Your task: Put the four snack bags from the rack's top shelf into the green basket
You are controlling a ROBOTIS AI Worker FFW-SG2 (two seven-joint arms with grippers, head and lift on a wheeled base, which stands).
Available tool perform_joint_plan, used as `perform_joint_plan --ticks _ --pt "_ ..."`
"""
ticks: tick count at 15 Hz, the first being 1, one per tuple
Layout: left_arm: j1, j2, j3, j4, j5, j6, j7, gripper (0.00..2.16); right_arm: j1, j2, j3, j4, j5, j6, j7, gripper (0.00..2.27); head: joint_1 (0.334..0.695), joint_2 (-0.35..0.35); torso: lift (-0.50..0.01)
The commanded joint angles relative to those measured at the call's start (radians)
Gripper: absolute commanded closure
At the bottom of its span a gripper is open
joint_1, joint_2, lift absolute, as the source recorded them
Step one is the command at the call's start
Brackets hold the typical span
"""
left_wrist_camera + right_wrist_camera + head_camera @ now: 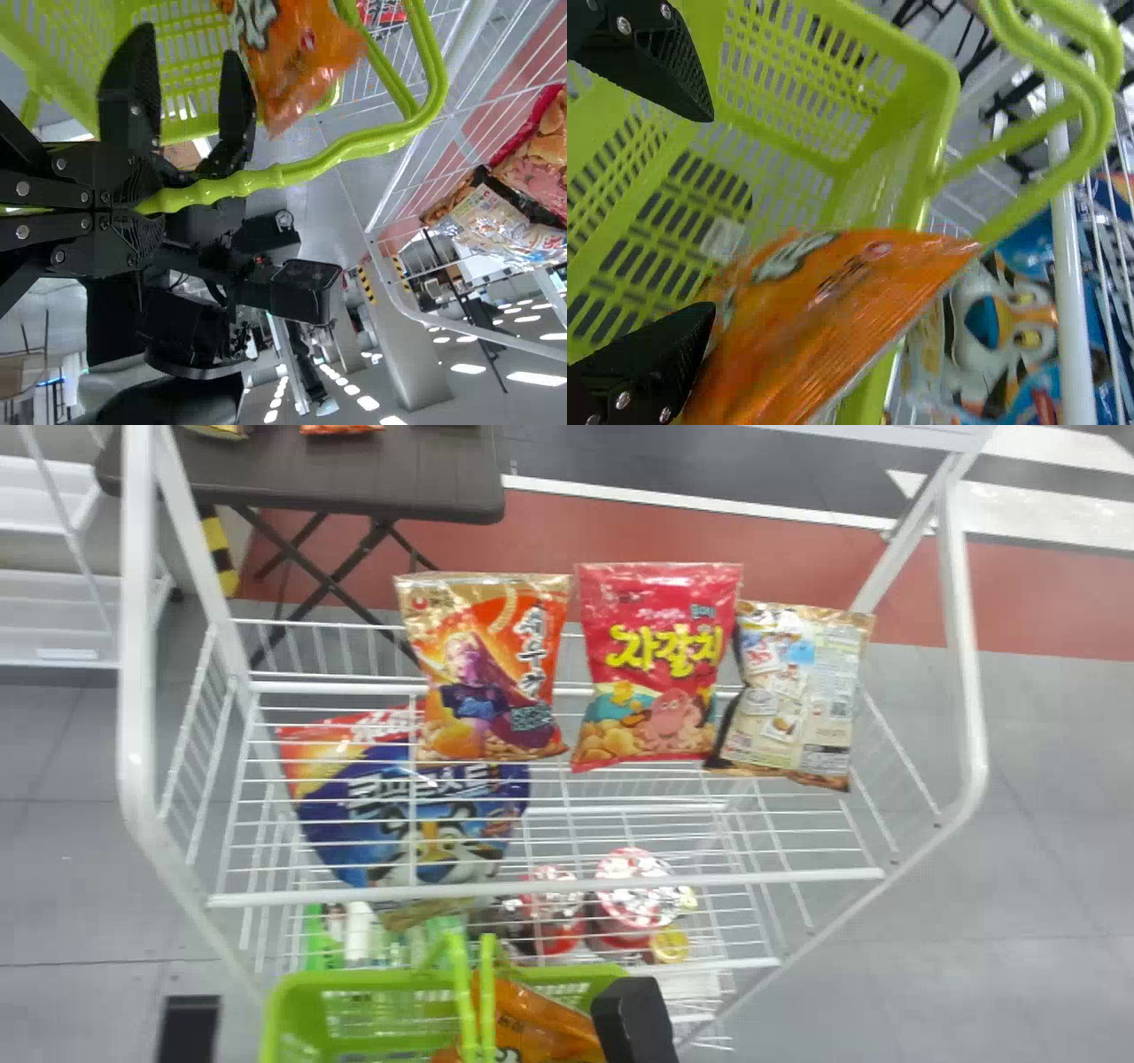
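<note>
1. So your left gripper [159,210] has its black fingers clamped on the curved green plastic handle [292,171] of the green slatted plastic basket [354,980].
2. Your right gripper [631,1014] is over the basket, fingers apart.
3. Shiny orange snack bag [540,1020]? Inside the basket.
4. Beyond the basket, your white wire top shelf [549,889] has three shiny bags: orange-and-purple [496,673], pinkish-red [657,664], beige-and-brown [793,691].
5. Blue tiger-face bag [425,806]'s beyond the basket too, under that shelf.

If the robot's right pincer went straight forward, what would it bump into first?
Probably the orange bag, close to the open right pincer. But I can't tell how deep things are, so the basket might come first.
</note>
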Motion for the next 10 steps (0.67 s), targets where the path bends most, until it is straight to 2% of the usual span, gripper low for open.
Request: perform_joint_plan --ticks 1,4,7,9,10 --pt "0.0 0.001 -0.001 0.0 -0.002 0.0 0.002 2.14 0.031 -0.002 0.005 -0.075 0.018 0.033 -0.004 0.06 0.695 -0.095 0.0" --pt "-0.005 0.001 0.002 0.004 -0.002 0.0 0.0 2.14 0.091 -0.016 -0.032 -0.268 0.049 0.244 0.014 0.05 0.695 -0.097 0.0" --pt "-0.006 0.001 0.001 0.006 -0.002 -0.003 -0.001 2.14 0.118 -0.013 -0.109 -0.363 0.089 0.25 0.011 0.04 0.695 -0.186 0.0" --pt "-0.005 0.001 -0.005 0.003 -0.002 0.0 -0.003 2.14 0.1 0.003 -0.144 -0.363 0.089 0.128 0.0 0.07 0.695 -0.283 0.0" --pt "-0.003 0.003 -0.008 0.003 -0.002 0.0 -0.001 2.14 0.072 0.013 -0.147 -0.357 0.087 0.097 -0.013 0.09 0.695 -0.294 0.0"
